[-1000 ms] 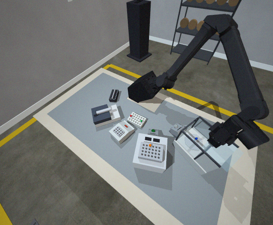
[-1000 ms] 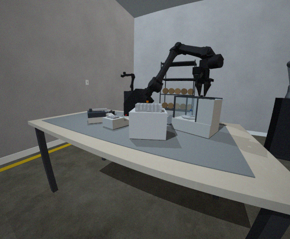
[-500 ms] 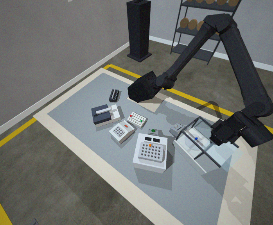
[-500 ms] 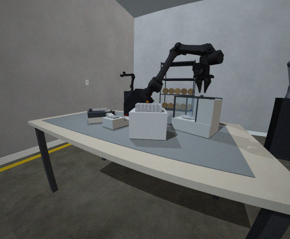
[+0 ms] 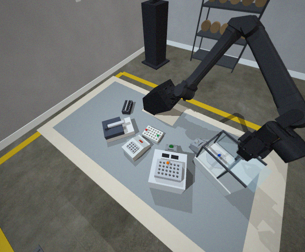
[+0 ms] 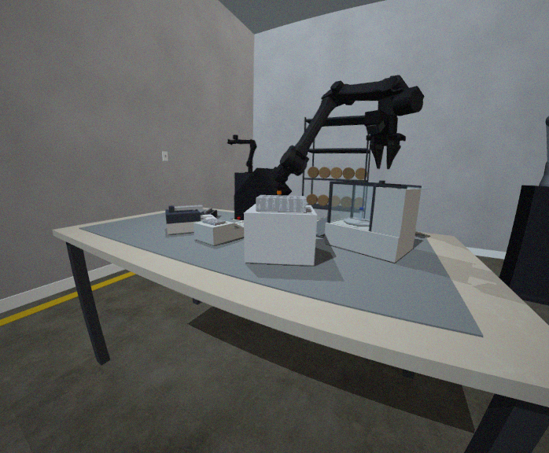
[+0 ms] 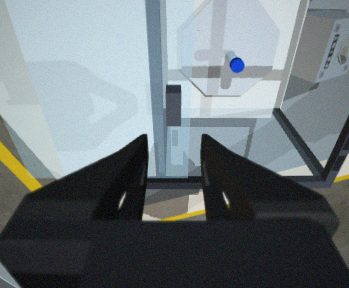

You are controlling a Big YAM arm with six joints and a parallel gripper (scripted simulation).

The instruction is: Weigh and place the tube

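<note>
Tube A, with its blue cap point(image 5: 219, 155) point(image 6: 361, 208) point(image 7: 237, 65), stands upright near the middle of the balance's pan point(image 6: 350, 222) point(image 7: 197, 37). The balance's door point(image 5: 251, 169) point(image 7: 82, 45) is slid back, so the pan is uncovered. Its dark handle point(image 7: 173, 107) shows at the pane's front edge. My gripper point(image 6: 382, 167) point(image 7: 174, 144) is partly open and empty, above the box and near the handle. The PRINT key is on the balance's sloping front point(image 5: 197, 143) point(image 7: 347, 47); a lit lamp cannot be made out. The dry block point(image 5: 144, 142) point(image 6: 223, 234) shows no tubes.
The mixer point(image 5: 162, 187) point(image 6: 279, 238) holds an orange-capped tube beside the balance. The rack point(image 5: 159, 138) holds red- and green-capped tubes. The spectrophotometer point(image 5: 113, 128) point(image 6: 182, 216) and magnet block point(image 5: 127, 106) stand farther off. The balance's dark frame bars point(image 7: 299, 145) surround the pan.
</note>
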